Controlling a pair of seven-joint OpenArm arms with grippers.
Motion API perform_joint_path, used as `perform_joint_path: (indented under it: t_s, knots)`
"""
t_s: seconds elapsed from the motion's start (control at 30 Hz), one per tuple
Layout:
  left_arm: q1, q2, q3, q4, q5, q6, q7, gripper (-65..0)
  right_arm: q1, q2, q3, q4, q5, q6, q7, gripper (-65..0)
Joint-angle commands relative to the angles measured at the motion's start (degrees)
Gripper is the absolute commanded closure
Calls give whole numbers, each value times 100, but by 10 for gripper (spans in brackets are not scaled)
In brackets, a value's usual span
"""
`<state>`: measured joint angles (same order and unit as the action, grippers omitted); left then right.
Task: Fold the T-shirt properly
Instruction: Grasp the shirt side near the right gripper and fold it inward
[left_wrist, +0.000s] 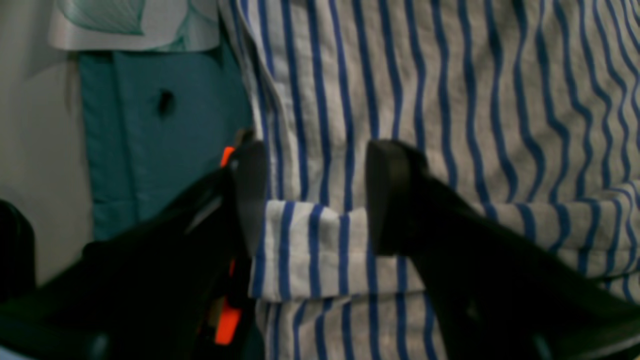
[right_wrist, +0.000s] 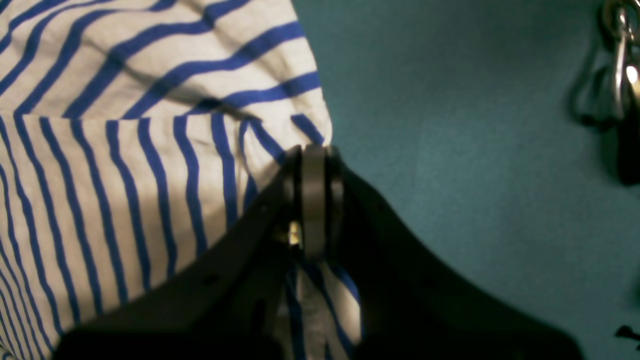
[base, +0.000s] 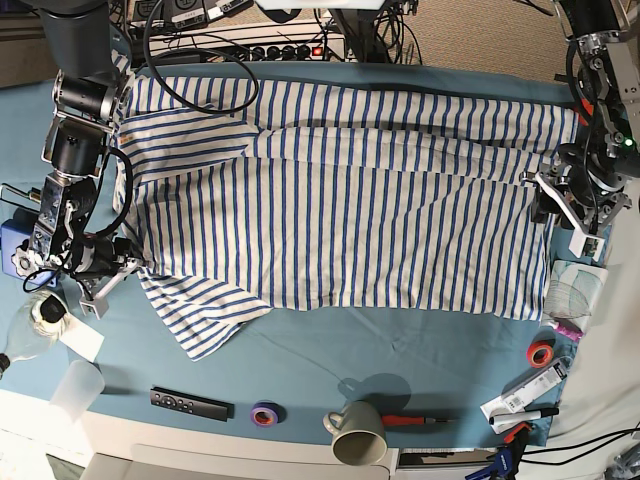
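The T-shirt, white with thin blue stripes, lies spread across the teal table cloth. One sleeve sticks out at the front left. My right gripper is at the shirt's left edge by that sleeve. In the right wrist view it is shut, pinching the edge of the striped T-shirt. My left gripper is at the shirt's right end. In the left wrist view it stands open, its fingers straddling a folded hem of the T-shirt.
Along the front edge lie a remote, a purple tape roll, a mug and a red pen. A red tape roll and markers sit front right, a plastic cup front left. Cables run along the back.
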<state>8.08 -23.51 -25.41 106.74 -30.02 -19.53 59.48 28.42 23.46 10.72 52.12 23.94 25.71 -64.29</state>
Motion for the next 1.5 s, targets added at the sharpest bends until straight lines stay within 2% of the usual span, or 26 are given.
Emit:
perform_joint_path:
  t_s: [0.0, 0.1, 0.2, 0.3, 0.43, 0.57, 0.73, 1.0, 1.2, 1.43, 1.47]
  knots:
    - [-63, -94, -31, 83, -46, 15, -107, -324, 142, 85, 11, 72, 7, 26, -63, 0]
    - [-63, -94, -31, 83, -44, 15, -155, -324, 142, 85, 11, 81, 103, 48, -79, 0]
    - [-63, -94, -31, 83, -46, 17, -170, -324, 140, 85, 11, 122, 385, 321, -256, 0]
    - [-63, -94, -31, 83, -46, 17, -170, -324, 140, 92, 11, 330, 758, 415, -531, 0]
    - [-63, -94, -31, 83, -44, 15, -168, -324, 140, 96, 15, 887, 977, 387, -953, 0]
    - [-63, -94, -31, 83, -46, 15, -168, -324, 114, 98, 15, 1620, 990, 162, -1513, 0]
    - [-61, -94, -31, 83, -44, 15, -168, -324, -299, 98, 15, 2365, 752, 166, -1519, 0]
    - [-63, -94, -31, 83, -46, 15, -216, -324, -1574, 98, 15, 3298, 1012, 195, -1517, 0]
    - [-63, -94, -31, 83, -44, 15, -212, -324, -2470, 96, 15, 4391, 1180, 535, -1471, 0]
    - [-63, -92, -31, 83, -44, 17, -214, -324, -2656, 96, 15, 4419, 1132, 535, -1480, 0]
    - [-61, -92, -31, 83, -44, 15, -212, -324, -2653, 96, 15, 4419, 1172, 535, -1480, -36]
